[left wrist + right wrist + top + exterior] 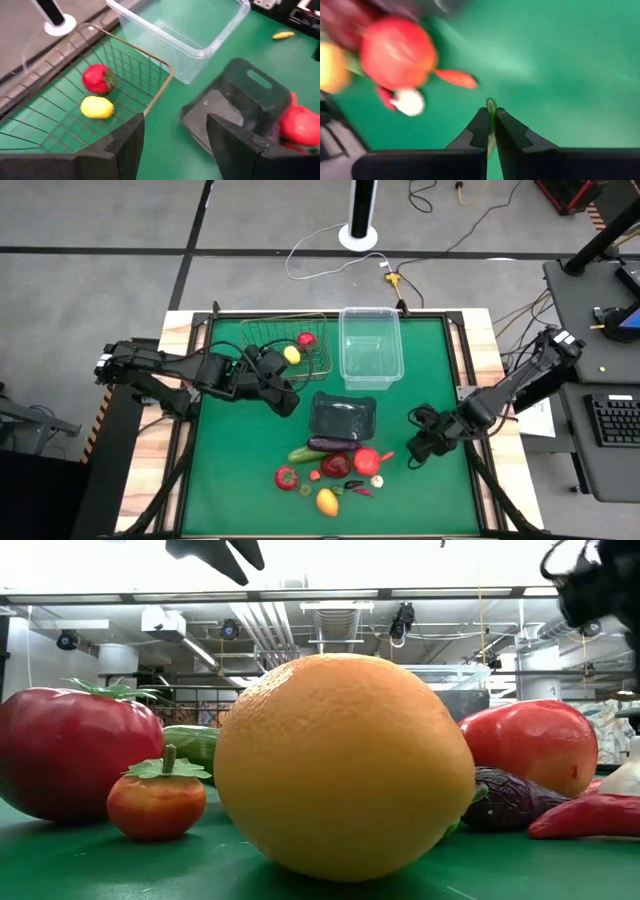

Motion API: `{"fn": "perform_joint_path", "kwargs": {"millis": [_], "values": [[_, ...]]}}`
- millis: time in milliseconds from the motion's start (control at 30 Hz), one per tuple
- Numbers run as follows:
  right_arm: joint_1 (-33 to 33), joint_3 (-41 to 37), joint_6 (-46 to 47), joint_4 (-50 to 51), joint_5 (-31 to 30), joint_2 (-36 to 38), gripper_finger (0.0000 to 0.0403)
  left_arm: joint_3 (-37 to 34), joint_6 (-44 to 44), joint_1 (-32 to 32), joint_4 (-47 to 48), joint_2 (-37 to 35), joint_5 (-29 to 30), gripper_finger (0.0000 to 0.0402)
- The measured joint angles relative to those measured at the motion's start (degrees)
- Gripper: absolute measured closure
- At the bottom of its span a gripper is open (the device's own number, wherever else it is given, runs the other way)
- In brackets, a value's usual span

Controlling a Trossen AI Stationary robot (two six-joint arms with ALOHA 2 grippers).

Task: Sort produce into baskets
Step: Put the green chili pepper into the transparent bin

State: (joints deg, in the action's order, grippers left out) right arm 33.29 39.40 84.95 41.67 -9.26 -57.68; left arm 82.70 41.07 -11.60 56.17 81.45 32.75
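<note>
A thin green chili [491, 107] is pinched between the closed fingers of the right gripper [420, 448], to the right of the produce pile [335, 470]; so slight a hold could slip in transit. The left gripper [285, 398], fingers apart and empty, hovers beside the wire basket [262, 330].

Wire basket [285, 345] sits at table's [230, 480] 11 o'clock, w/ lemon [291, 354] & a round fruit [306, 338] inside, fruit at lemon's 1 o'clock. Plastic tub [369, 346] just beside basket, at its 3 o'clock. Dark tray [343, 416] near table centre, at tub's 7 o'clock. Produce pile at tray's 6 o'clock: eggplant [333, 444] touching tray's near edge, cucumber [305, 452] at eggplant's 8, big tomato [367, 461] at its 4, garlic [377, 481] at tomato's 5, orange fruit [326, 501] nearest the front edge.
</note>
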Motion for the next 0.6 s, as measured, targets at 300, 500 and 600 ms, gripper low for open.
{"fn": "perform_joint_path", "kwargs": {"millis": [300, 500, 600], "values": [[-8.7, 9.4, -16.8, -0.1, -3.3, -0.7, 0.039, 0.0, 0.2, -0.8, -0.7, 0.0, -6.8, 0.0206], [-14.6, 15.6, -31.5, -0.7, -4.5, -4.7, 0.039, 0.0, 0.9, -2.3, -1.1, 0.0, -7.9, 0.0206], [-16.6, 18.4, -38.0, -1.6, -4.5, -8.0, 0.039, 0.0, 2.3, -2.8, -1.1, 0.0, -7.9, 0.0206]]}}
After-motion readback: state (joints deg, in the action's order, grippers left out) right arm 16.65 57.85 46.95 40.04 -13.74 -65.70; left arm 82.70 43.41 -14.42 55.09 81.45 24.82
